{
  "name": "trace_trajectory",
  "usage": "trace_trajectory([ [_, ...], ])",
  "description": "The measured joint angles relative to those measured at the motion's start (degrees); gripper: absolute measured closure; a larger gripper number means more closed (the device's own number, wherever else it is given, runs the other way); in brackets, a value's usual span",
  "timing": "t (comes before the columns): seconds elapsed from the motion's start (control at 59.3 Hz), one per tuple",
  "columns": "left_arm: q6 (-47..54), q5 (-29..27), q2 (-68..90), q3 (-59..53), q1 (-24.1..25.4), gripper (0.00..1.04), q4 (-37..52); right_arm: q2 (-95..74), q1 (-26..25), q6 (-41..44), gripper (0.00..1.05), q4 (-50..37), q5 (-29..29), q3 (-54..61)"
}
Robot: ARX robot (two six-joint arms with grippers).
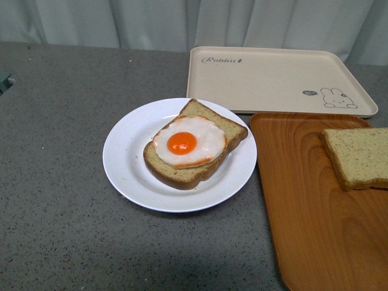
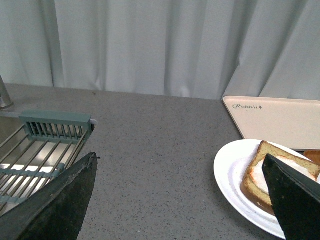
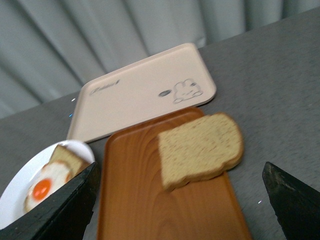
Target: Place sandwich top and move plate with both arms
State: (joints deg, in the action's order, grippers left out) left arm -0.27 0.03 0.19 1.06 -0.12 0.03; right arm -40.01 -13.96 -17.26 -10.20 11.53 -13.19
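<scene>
The sandwich top, a plain speckled tan bread slice, lies on the orange-brown wood-grain tray at the right; it also shows in the right wrist view. The white plate sits mid-table and bears a bread slice with a fried egg. Neither arm shows in the front view. My left gripper is open and empty above the grey tabletop, the plate beside one finger. My right gripper is open and empty above the wood-grain tray, the sandwich top just ahead of it.
A cream rabbit tray lies behind the plate and the wood tray. A metal wire rack with a teal end piece stands on the table's left side. A pale curtain hangs along the back.
</scene>
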Motion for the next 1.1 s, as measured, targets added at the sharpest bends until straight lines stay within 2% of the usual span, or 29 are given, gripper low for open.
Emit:
trace_trajectory([
  [0.135, 0.0, 0.0, 0.0, 0.0, 0.0, 0.06, 0.0, -27.7, -0.9, -0.6, 0.09, -11.6, -5.5, -8.5],
  [0.287, 0.0, 0.0, 0.0, 0.0, 0.0, 0.06, 0.0, -43.5, -1.2, -0.9, 0.09, -14.8, -9.2, -12.9],
  [0.641, 0.0, 0.0, 0.0, 0.0, 0.0, 0.06, 0.0, -56.5, -3.6, -3.1, 0.09, -15.9, -10.4, -17.4],
  [1.096, 0.0, 0.0, 0.0, 0.0, 0.0, 0.06, 0.0, -63.3, -2.0, -14.9, 0.09, -17.6, -8.1, -18.1],
])
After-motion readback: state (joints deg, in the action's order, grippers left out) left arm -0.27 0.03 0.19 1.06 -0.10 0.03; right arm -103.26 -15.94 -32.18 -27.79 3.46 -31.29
